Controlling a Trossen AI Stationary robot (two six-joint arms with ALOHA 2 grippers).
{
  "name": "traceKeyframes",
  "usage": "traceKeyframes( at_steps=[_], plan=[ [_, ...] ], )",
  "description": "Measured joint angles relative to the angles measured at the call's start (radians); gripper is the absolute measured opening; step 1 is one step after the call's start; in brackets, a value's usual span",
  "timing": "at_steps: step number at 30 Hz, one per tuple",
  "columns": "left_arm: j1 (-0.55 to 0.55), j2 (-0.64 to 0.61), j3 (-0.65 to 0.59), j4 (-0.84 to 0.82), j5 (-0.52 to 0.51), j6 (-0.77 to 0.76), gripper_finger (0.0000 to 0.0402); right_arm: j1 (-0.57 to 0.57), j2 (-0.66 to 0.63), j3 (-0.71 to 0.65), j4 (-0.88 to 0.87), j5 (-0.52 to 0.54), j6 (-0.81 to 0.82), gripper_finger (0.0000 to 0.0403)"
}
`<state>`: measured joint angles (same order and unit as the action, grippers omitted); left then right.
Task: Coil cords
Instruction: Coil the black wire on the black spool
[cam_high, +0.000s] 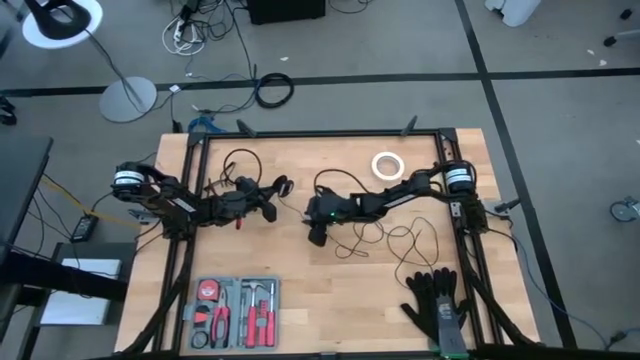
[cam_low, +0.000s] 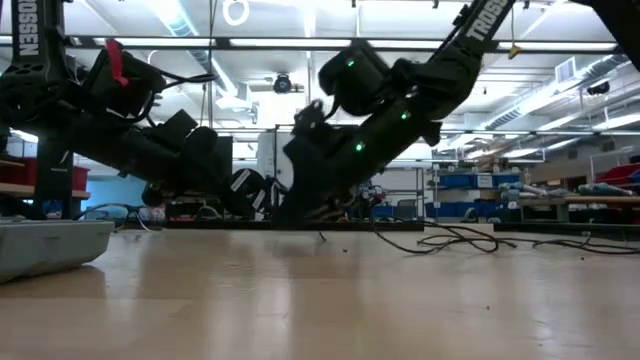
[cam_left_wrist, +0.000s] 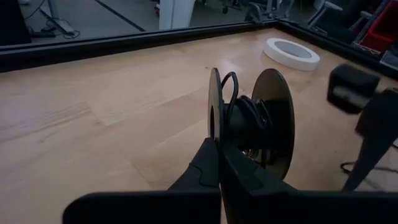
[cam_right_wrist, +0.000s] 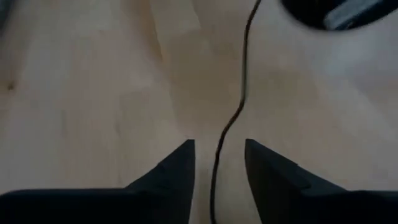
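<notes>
Cord (cam_high: 400, 236), long, thin and black, lies in loose loops on the wooden counter (cam_high: 330, 300), mostly on its right half between the two arms and the black gloves (cam_high: 436, 303) near the front edge. One end of it is wound on a small black spool (cam_left_wrist: 249, 121) with two round flanges, which the left wrist view shows standing on edge. The left hand (cam_left_wrist: 219, 163) is pressed together on one flange of that spool, holding it near the middle of the counter. In the high view this hand (cam_high: 270, 197) sits left of centre, with another small loop of cord behind it.

The right hand (cam_right_wrist: 217, 160) hangs low over the counter just right of centre, its fingers (cam_right_wrist: 180, 165) spread apart. A strand of the cord (cam_right_wrist: 239, 93) runs between them in the right wrist view, touching neither finger as far as can be seen. In the high view this hand (cam_high: 318, 233) points toward the left hand.

A white tape ring (cam_high: 387, 165) lies flat behind the right arm, well apart from the cord loops. A grey tray of red-handled tools (cam_high: 232, 312) sits at the front left.
</notes>
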<state>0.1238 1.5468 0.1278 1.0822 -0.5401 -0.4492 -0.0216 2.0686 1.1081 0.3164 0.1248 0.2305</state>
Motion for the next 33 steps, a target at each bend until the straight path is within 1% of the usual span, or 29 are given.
traceKeyframes(
  at_steps=[4,7,10,13,15,16,20,22,24,27,33],
  plan=[
    [0.0,0.0,0.0,0.008,0.002,0.0,0.0,0.0,0.011,0.008,-0.043,-0.033,0.022,0.0158],
    [0.0,0.0,-0.001,0.024,0.002,0.0,0.0,0.002,0.006,0.012,-0.095,0.005,0.058,0.0148],
    [0.0,0.0,-0.001,0.028,0.018,-0.001,0.0,0.001,-0.006,0.011,-0.137,0.01,0.103,0.0114],
    [0.0,0.0,-0.001,0.032,0.032,-0.008,0.0,0.001,-0.016,0.009,-0.157,0.01,0.107,0.0058],
    [0.0,0.0,-0.001,0.065,0.058,-0.008,0.0,0.003,-0.024,0.007,-0.168,0.01,0.102,0.0018],
    [0.0,0.0,-0.001,0.089,0.072,-0.005,0.0,0.004,-0.027,0.006,-0.171,0.01,0.094,0.001],
    [0.0,0.0,-0.001,0.226,0.161,0.021,0.0,-0.001,-0.028,0.007,-0.19,-0.003,0.108,0.0007],
    [0.0,0.0,-0.001,0.291,0.229,0.05,0.0,-0.005,-0.031,0.009,-0.218,-0.01,0.11,0.0003],
    [0.0,0.0,0.0,0.319,0.294,0.074,0.0,-0.009,-0.037,0.01,-0.244,-0.009,0.11,0.0003],
    [0.0,0.0,-0.001,0.279,0.338,0.078,0.0,-0.02,-0.058,0.008,-0.282,-0.007,0.11,0.0002],
    [0.0,0.0,-0.001,0.129,0.419,0.082,0.0,-0.063,-0.14,0.001,-0.392,0.011,0.102,0.0001]
  ],
)
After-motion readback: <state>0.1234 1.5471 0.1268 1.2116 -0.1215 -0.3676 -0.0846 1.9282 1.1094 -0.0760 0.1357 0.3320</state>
